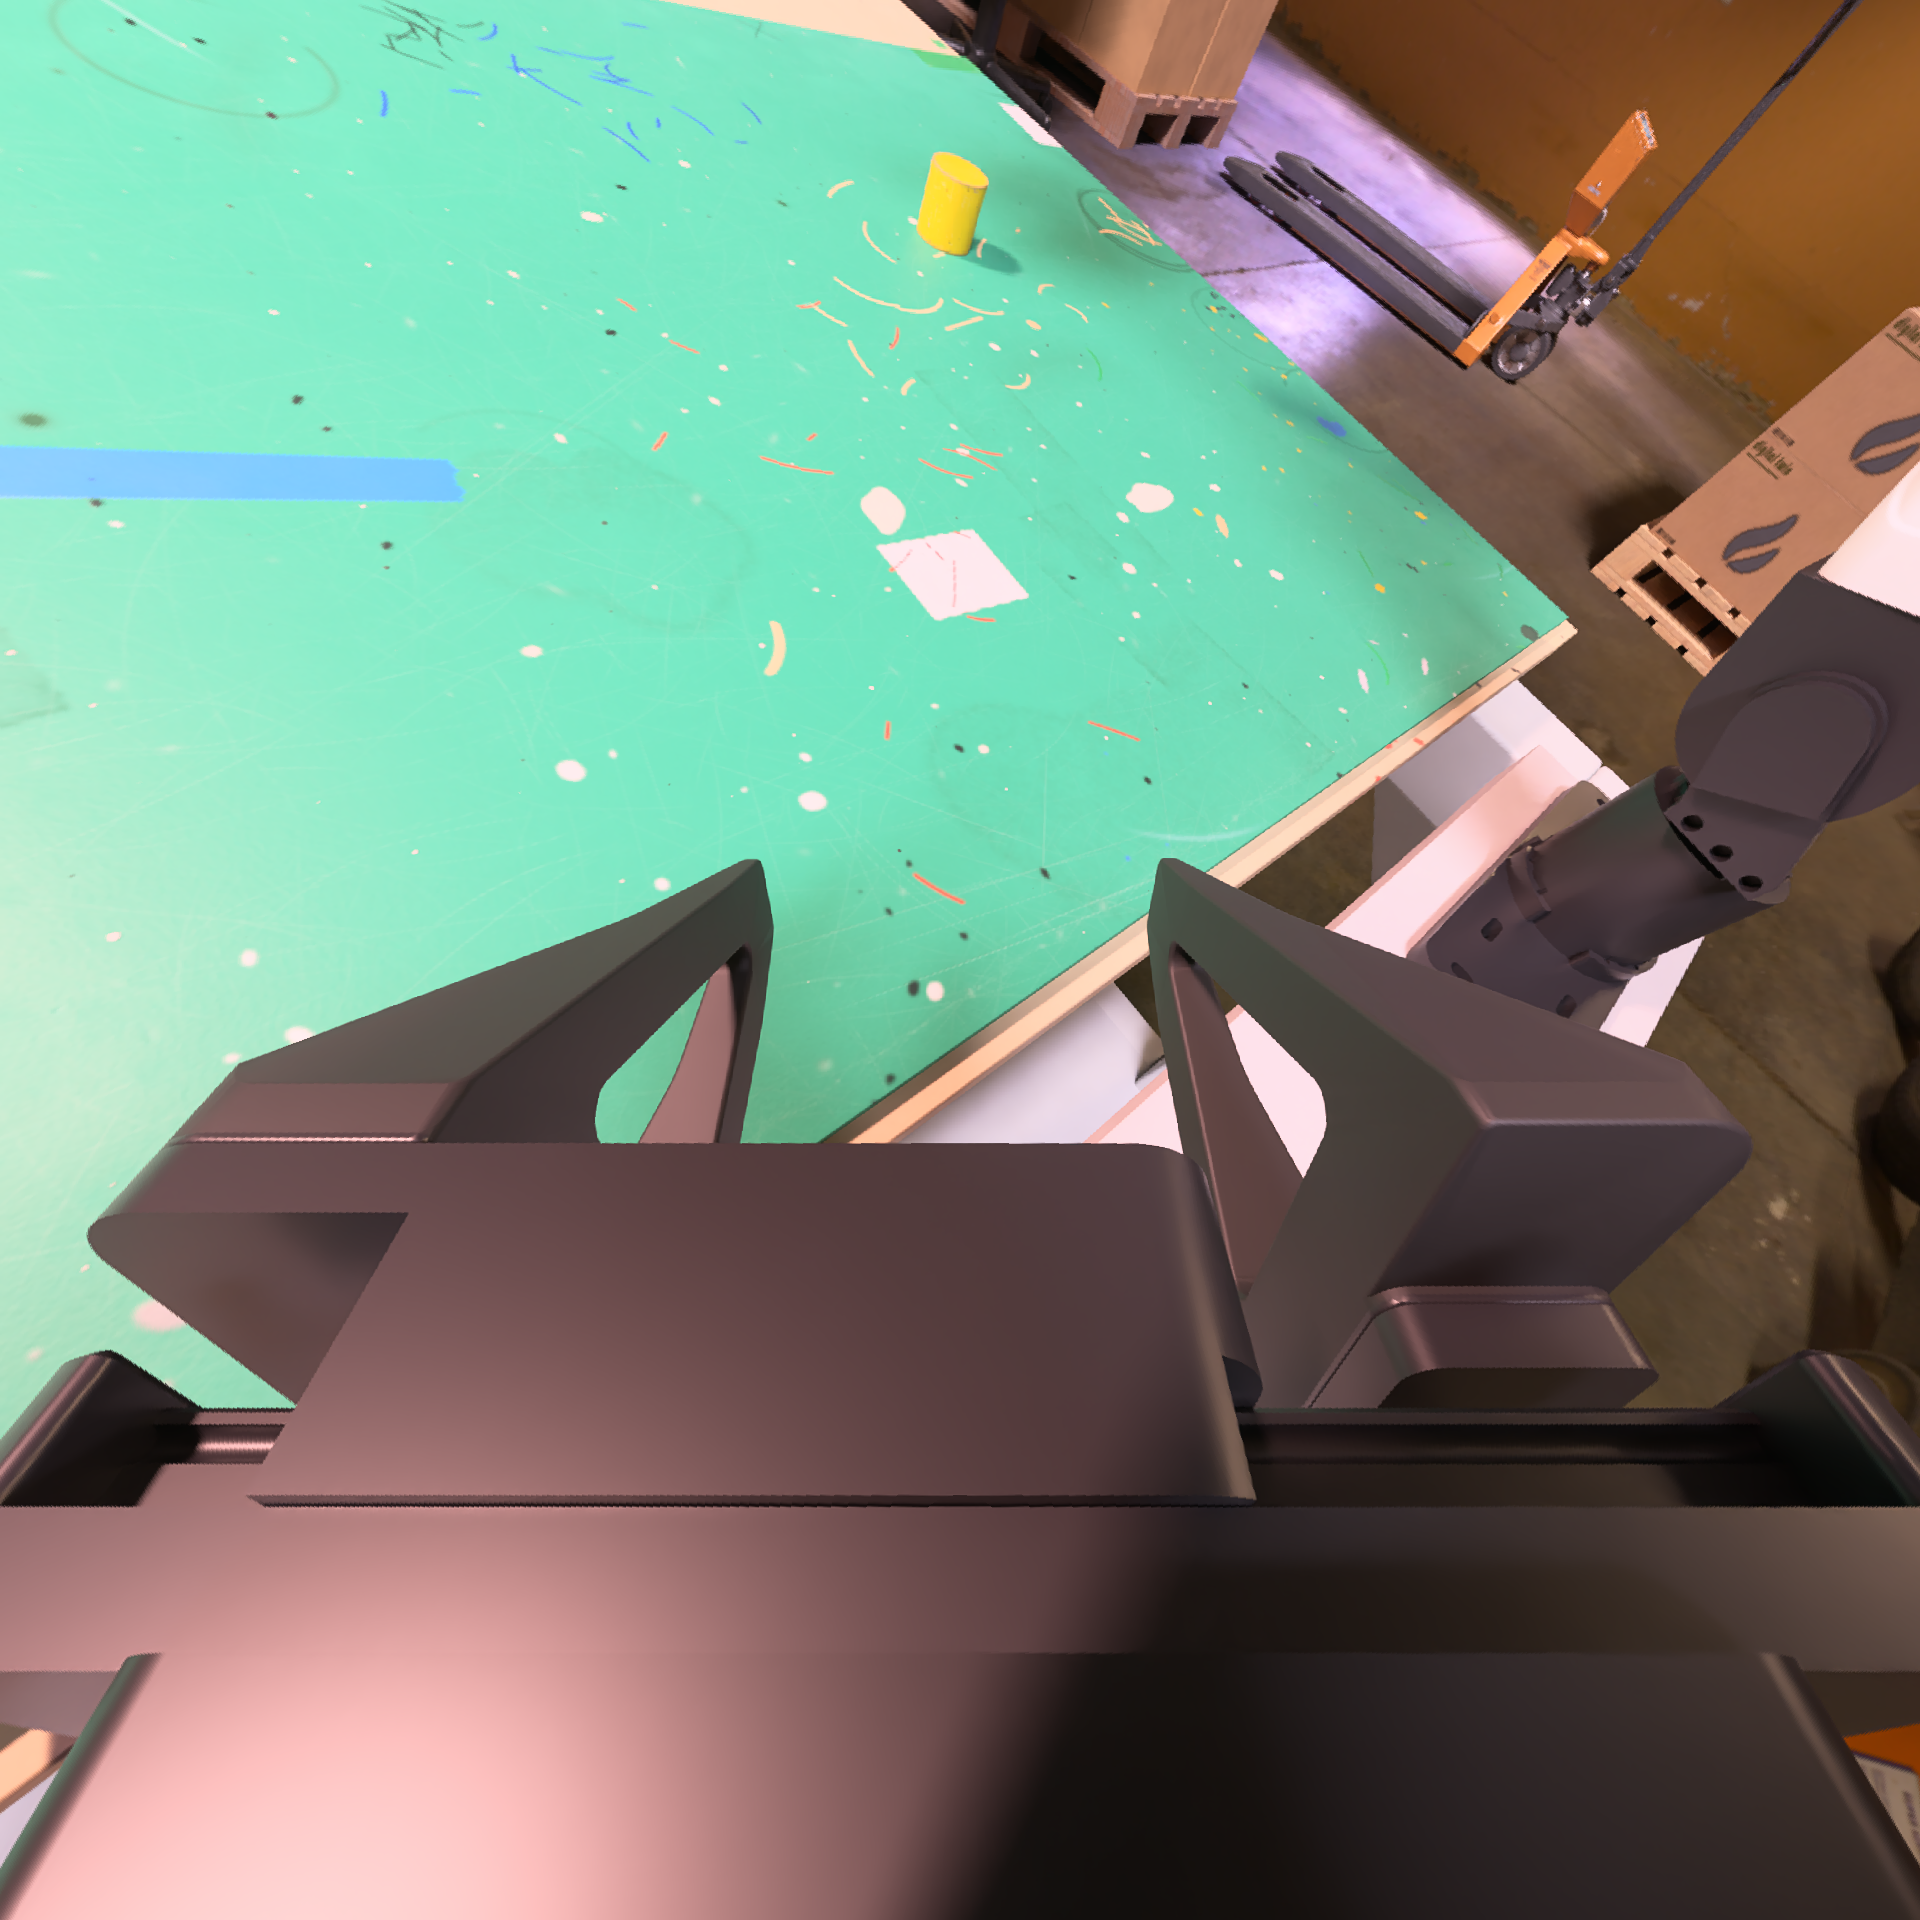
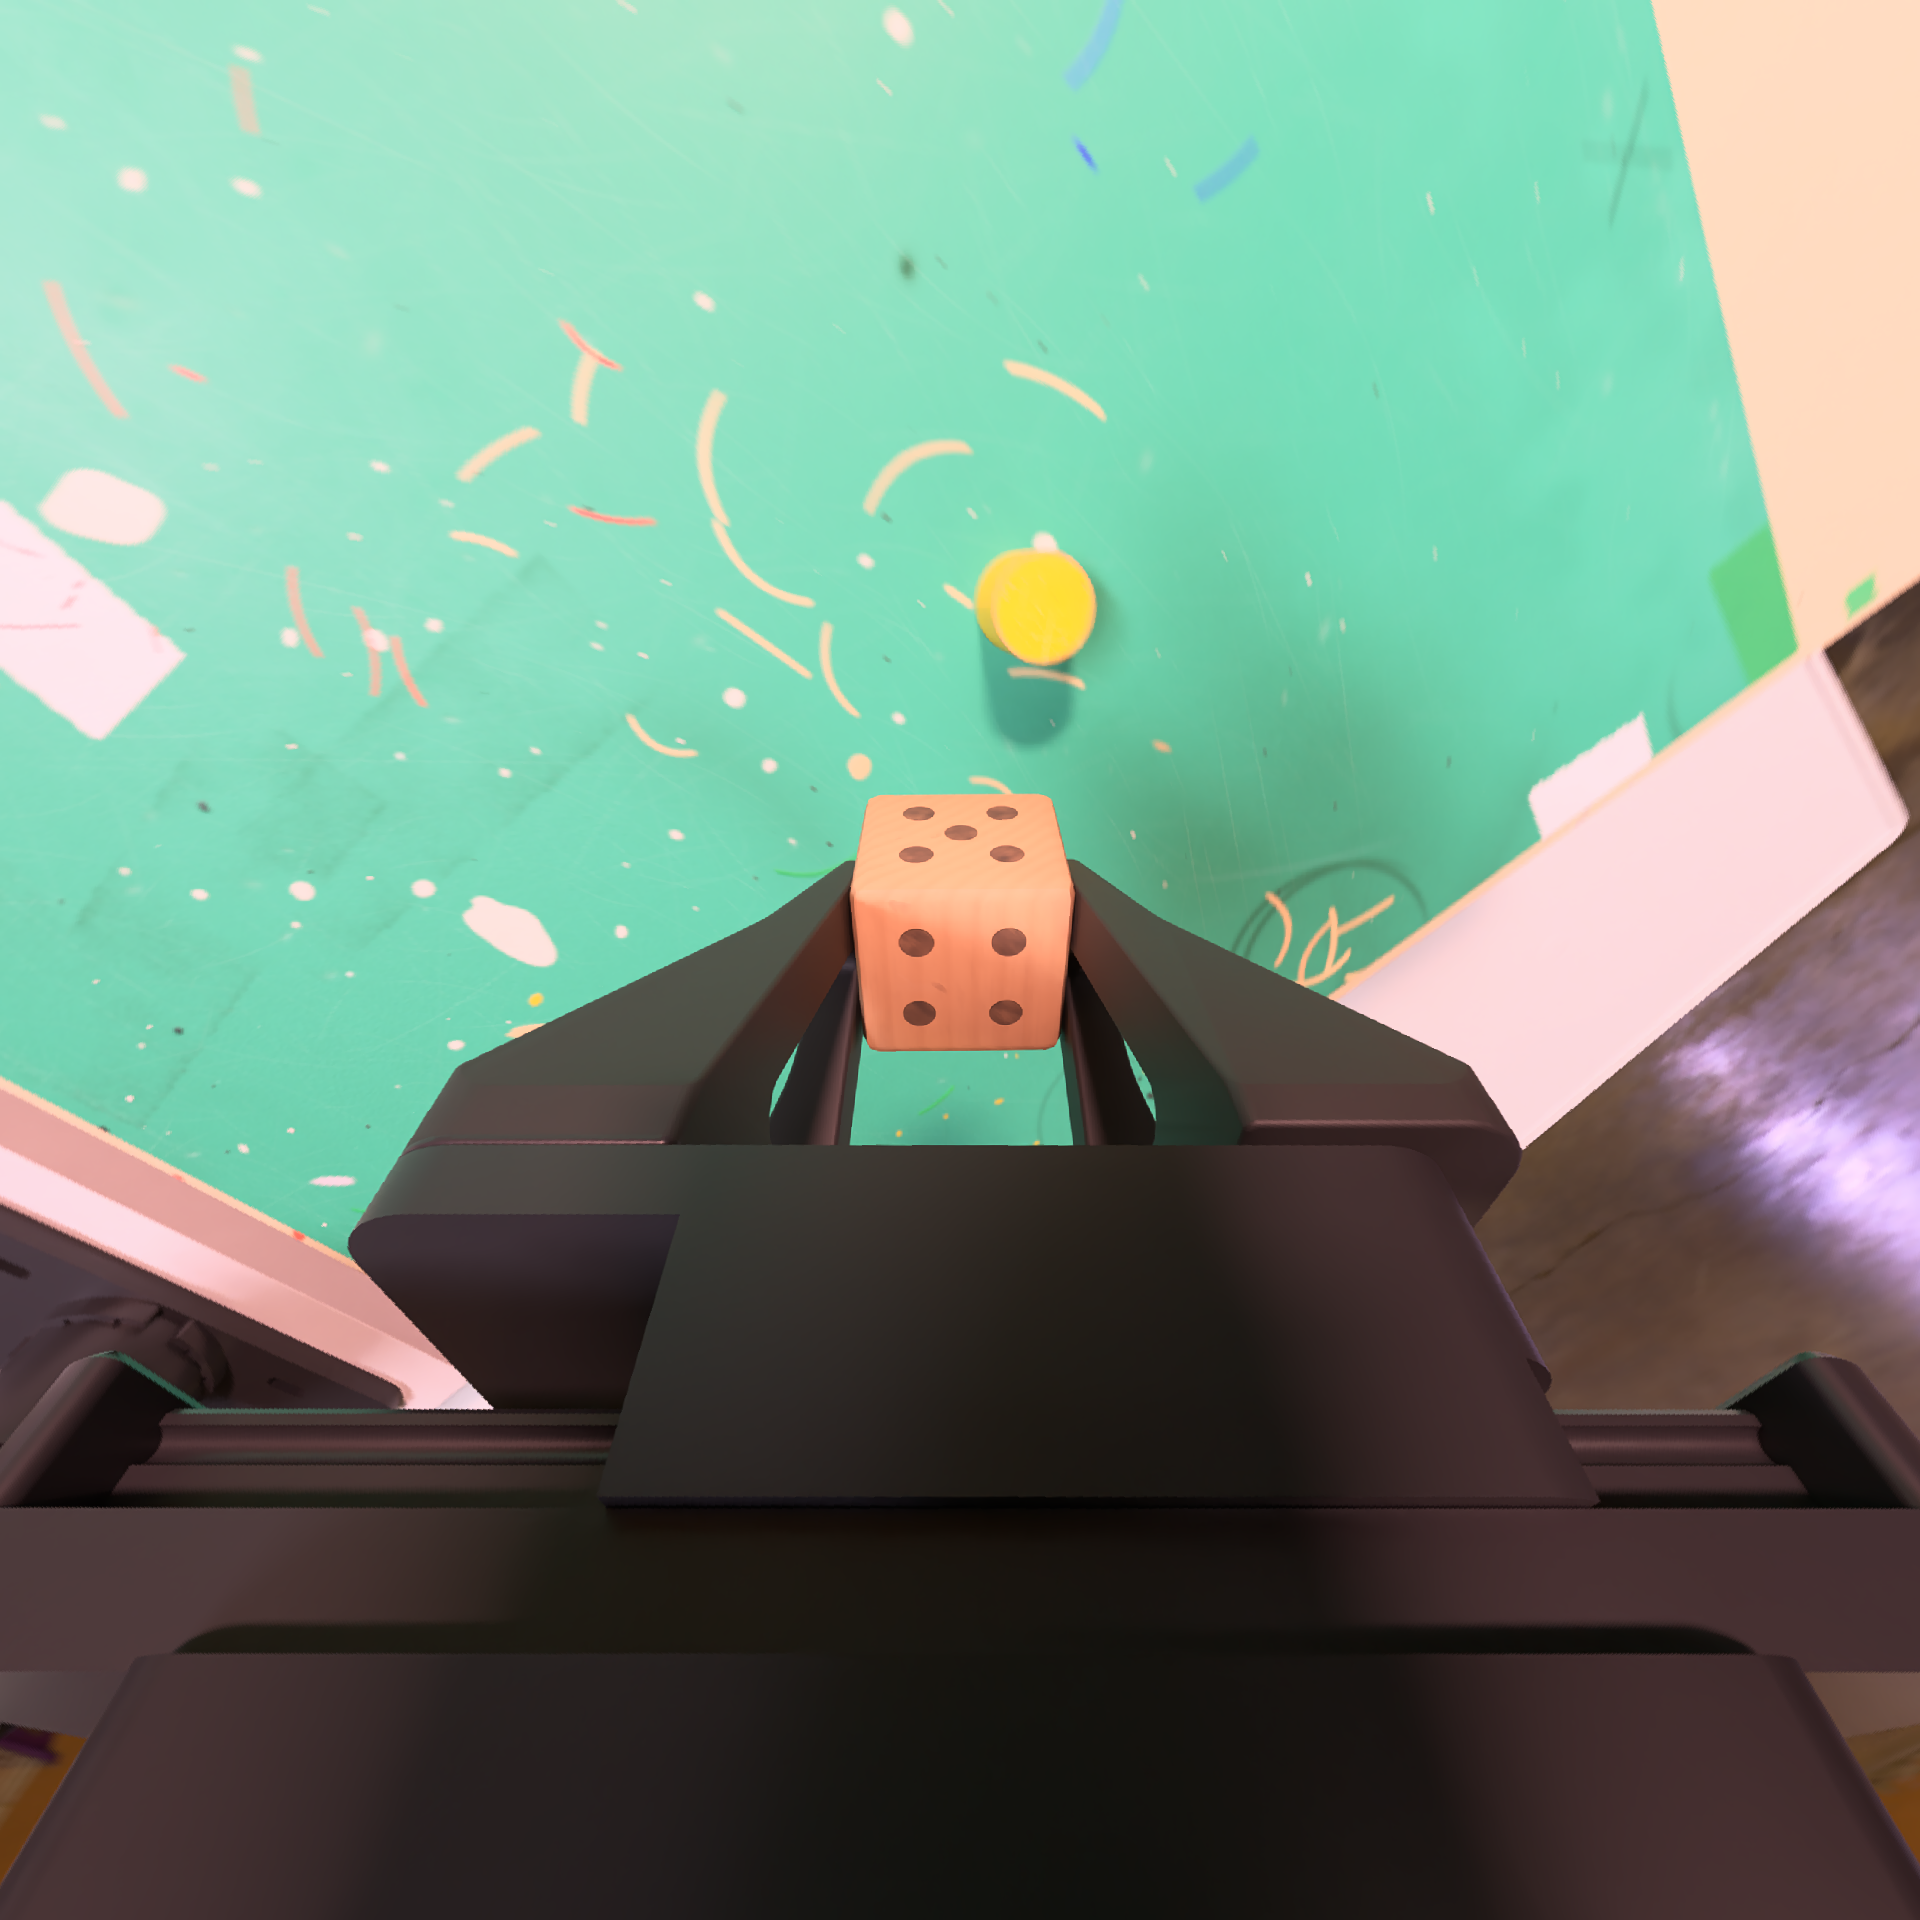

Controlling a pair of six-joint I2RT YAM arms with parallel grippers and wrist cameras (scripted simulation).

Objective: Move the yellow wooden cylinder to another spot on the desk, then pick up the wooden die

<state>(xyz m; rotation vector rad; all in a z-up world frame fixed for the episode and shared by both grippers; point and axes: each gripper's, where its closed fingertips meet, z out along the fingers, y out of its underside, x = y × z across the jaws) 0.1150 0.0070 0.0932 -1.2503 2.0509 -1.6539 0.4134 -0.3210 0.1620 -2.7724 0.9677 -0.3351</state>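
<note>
The yellow wooden cylinder (image 1: pixel 952 202) stands upright on the green desk (image 1: pixel 520 623), far from my left gripper (image 1: pixel 958 883), which is open and empty above the desk's near edge. In the right wrist view the cylinder (image 2: pixel 1036 607) stands on the desk (image 2: pixel 1351 520) well below and beyond my right gripper (image 2: pixel 961 925). My right gripper is shut on the wooden die (image 2: pixel 961 920), a pale cube with dark pips, and holds it high above the desk.
The desk is marked with paint flecks, a blue tape strip (image 1: pixel 229 474) and a white patch (image 1: pixel 953 574). Its edge runs diagonally at right. The other arm's base (image 1: pixel 1662 862) stands beside it. A pallet jack (image 1: pixel 1455 281) and cardboard boxes (image 1: pixel 1808 488) are on the floor beyond.
</note>
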